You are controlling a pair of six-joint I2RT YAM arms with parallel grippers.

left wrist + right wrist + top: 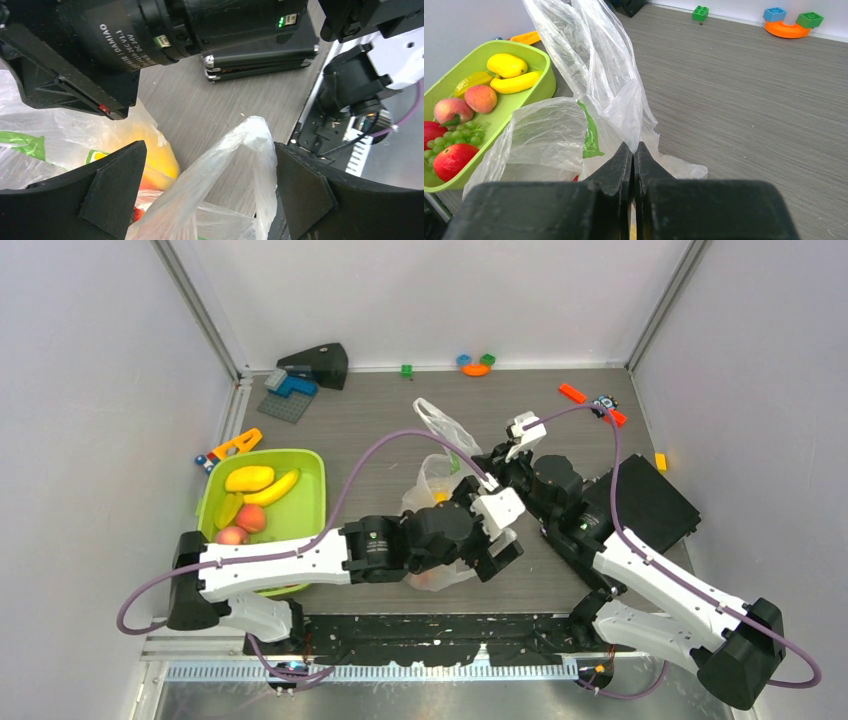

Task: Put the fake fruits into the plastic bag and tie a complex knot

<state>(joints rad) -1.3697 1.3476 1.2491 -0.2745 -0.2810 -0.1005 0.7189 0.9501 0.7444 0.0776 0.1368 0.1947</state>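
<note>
2 arms converge on the plastic bag (437,478) at mid-table, its handle loop (594,65) standing up, long axis tilting toward the far wall. The right gripper (634,150), reaching in from the right, pinches the film tight. The left gripper (210,200), stretched high across the table, stands spread wide around the bag's near edge. Fake fruits (252,502) lie in the lime-green tray (300,512) at left.

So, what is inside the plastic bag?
Through the thin plastic bag, an orange-yellow fruit and something red show. The rest is hidden by crumpled plastic and the left gripper.
</note>
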